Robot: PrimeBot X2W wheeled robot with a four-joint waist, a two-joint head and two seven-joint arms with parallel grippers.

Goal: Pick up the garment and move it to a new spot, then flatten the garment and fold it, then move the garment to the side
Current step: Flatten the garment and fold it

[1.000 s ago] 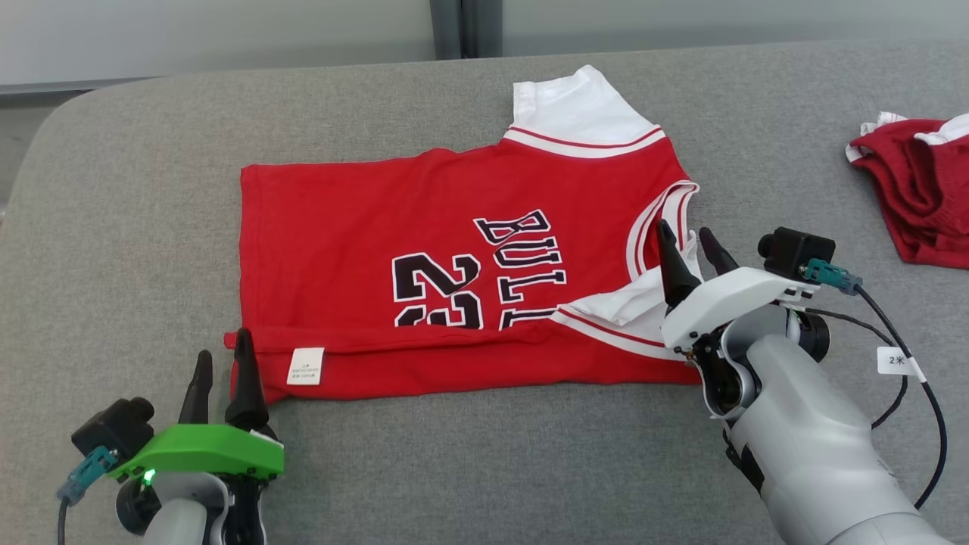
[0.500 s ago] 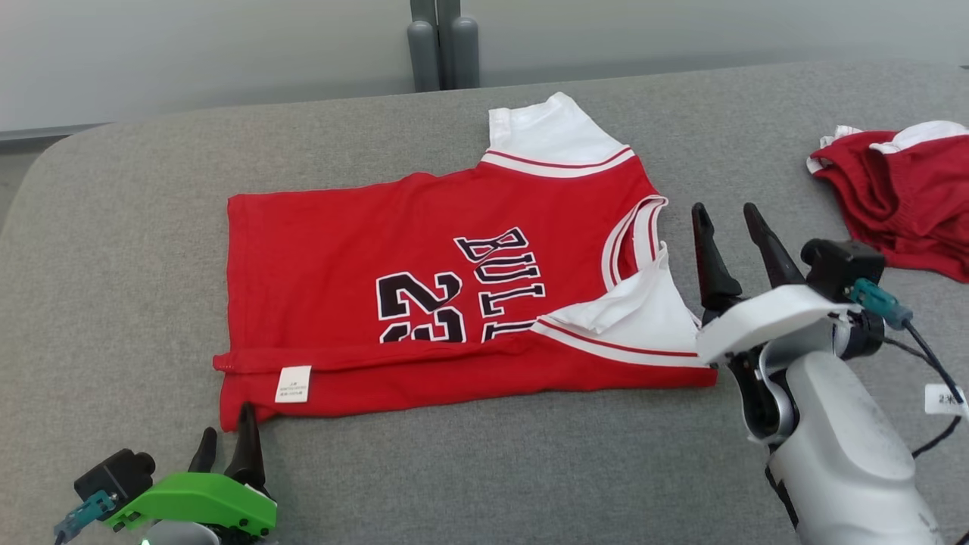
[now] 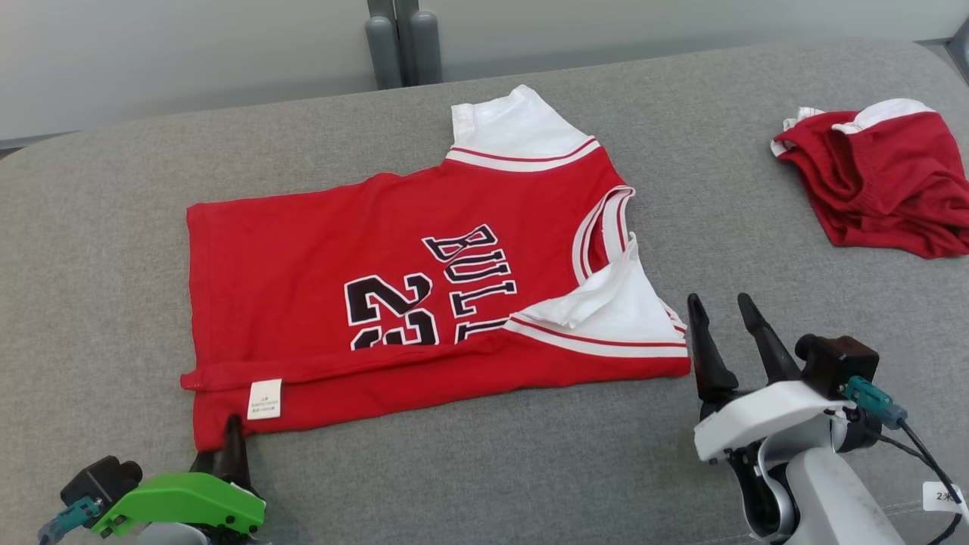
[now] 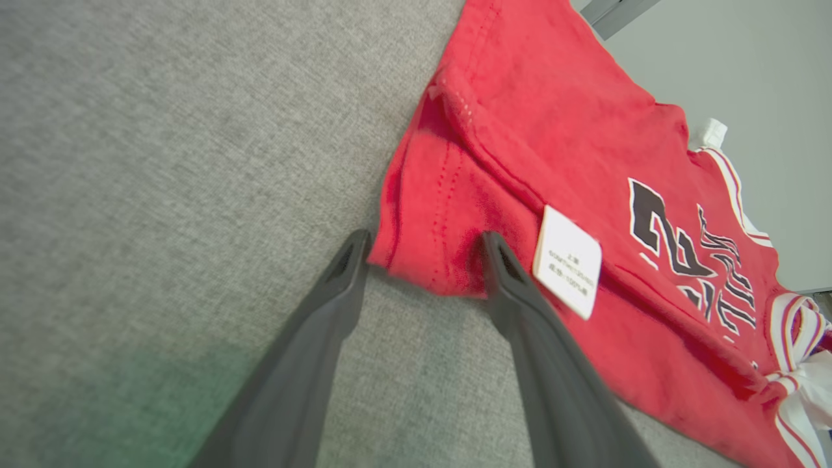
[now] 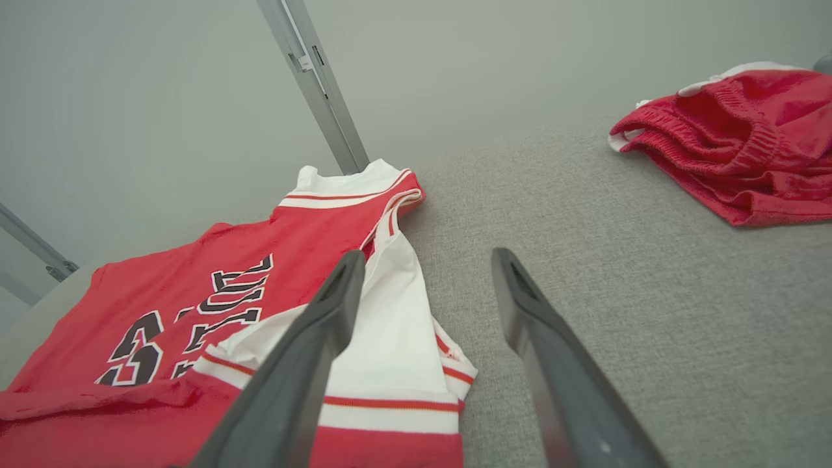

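- As it lay on the grey fabric surface (image 3: 113,227), the garment (image 3: 303,257), a red jersey with white sleeves and striped trim, was seen spread sideways near the middle, its near edge folded up over the front.
- Black, white-edged lettering (image 3: 469,265) was printed across the chest; "BULL" could be read, with the rest hidden under the fold.
- The number (image 3: 390,310) "23" was shown beside it, its lower part also covered by the fold.
- A white care label (image 3: 265,399) was sewn at the folded hem; in the left wrist view the care label (image 4: 567,261) carried small print too fine to be read.
- The left end effector (image 3: 219,446) was held open, and in its own view the left end effector (image 4: 424,240) had its spread fingertips set either side of the hem corner, not clamped on it.
- The right end effector (image 3: 719,303) was likewise parted and empty, placed just beside the folded white sleeve (image 3: 606,310), over bare fabric.
- A second red garment (image 3: 878,182) with white trim was bunched well apart at the far right.
- A white cable tag (image 3: 942,496) began with "2"; the rest was cut off.
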